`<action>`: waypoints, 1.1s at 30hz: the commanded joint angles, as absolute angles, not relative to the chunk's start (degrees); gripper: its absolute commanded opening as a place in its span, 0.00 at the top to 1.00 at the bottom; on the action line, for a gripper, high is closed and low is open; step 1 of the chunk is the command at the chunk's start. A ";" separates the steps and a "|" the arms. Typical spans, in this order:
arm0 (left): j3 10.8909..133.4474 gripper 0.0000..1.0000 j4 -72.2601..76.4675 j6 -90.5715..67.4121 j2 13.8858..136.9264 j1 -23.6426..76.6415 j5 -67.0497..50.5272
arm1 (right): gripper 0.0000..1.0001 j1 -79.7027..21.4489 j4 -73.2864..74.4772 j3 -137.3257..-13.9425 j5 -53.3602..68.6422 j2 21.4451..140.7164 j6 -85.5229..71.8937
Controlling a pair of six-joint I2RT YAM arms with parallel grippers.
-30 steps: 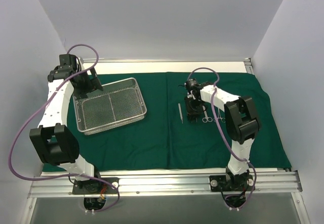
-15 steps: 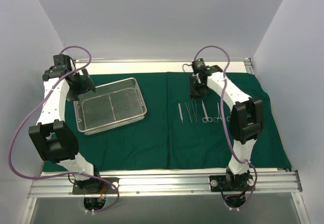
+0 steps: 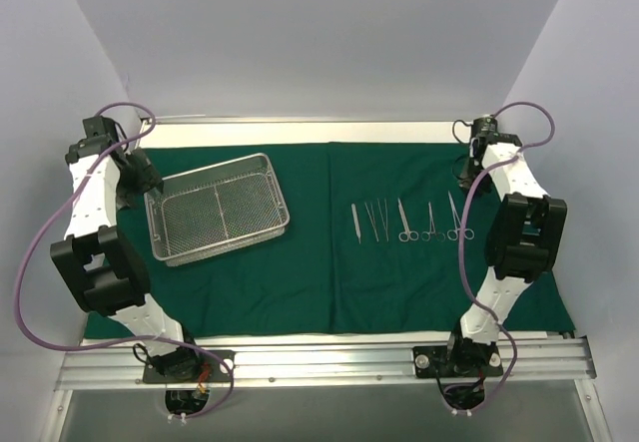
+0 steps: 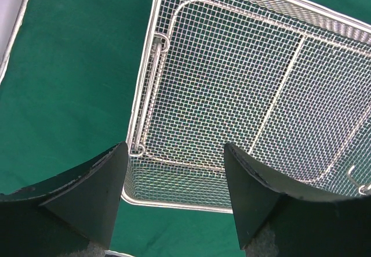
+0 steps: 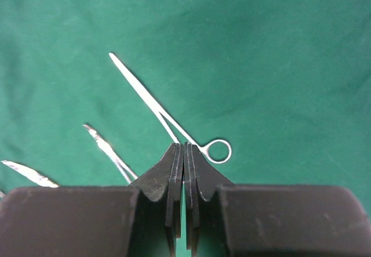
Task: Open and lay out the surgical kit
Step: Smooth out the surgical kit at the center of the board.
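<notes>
At the far left, the left gripper (image 3: 138, 179) is being drawn back from the far-left corner of the wire-mesh tray (image 3: 228, 243), where it was stationed a second ago, towards the left edge of the green cloth (image 3: 300, 282). In its wrist view its fingers (image 4: 87, 193) are being held apart with nothing between them, the gap narrower than before, and a corner of the tray is being framed below them. The tray itself is being left where it was, on the left half of the cloth, and no instrument is being shown inside it. The cloth is being kept spread flat across the table. Right of centre, the row of steel instruments (image 3: 404, 221) is now being exposed in full, where a second ago the right arm was standing over it: slim tweezers (image 3: 354, 221) are being seen at the left of the row and ring-handled clamps (image 3: 429, 222) at the right, lying side by side and apart from one another. At the far right, the right gripper (image 3: 467, 173) is being pulled away past the far end of the row, with a ring-handled clamp (image 5: 156, 103) lying below it, not gripped. Its fingers are being pressed together on nothing, having been slightly parted earlier. On this evidence the last placement is being treated as finished and both arms are being cleared. The layout is being judged complete, or very nearly so.
</notes>
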State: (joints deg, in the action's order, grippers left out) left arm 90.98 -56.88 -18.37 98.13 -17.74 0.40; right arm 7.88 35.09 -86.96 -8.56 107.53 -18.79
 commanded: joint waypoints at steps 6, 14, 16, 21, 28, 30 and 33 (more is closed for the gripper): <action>91.93 0.24 -57.75 -17.76 100.02 -19.68 1.32 | 1.00 10.02 32.17 -83.94 -10.90 111.70 -14.86; 93.51 0.51 -58.70 -15.91 104.50 -22.76 1.58 | 1.00 10.72 30.50 -84.02 -9.06 115.49 -14.41; 94.74 0.63 -59.06 -15.47 106.07 -23.03 2.89 | 1.00 10.72 30.24 -84.02 -8.18 116.28 -14.50; 95.45 0.86 -60.03 -15.55 108.45 -24.17 5.27 | 1.00 10.72 29.80 -84.11 -6.95 118.38 -13.89; 92.38 0.94 -57.75 -16.44 111.09 -26.19 6.33 | 1.00 10.72 29.09 -82.97 -5.45 119.88 -13.97; 91.06 0.98 -56.96 -16.78 111.88 -26.80 5.28 | 1.00 10.81 28.83 -82.44 -5.45 120.06 -14.15; 88.61 0.98 -55.11 -17.23 113.02 -27.59 3.96 | 1.00 10.72 28.74 -81.65 -6.15 120.58 -13.98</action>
State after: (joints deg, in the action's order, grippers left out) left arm 90.61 -57.71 -16.29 111.50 -26.61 5.06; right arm 10.48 28.03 -83.92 -6.61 117.93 -13.96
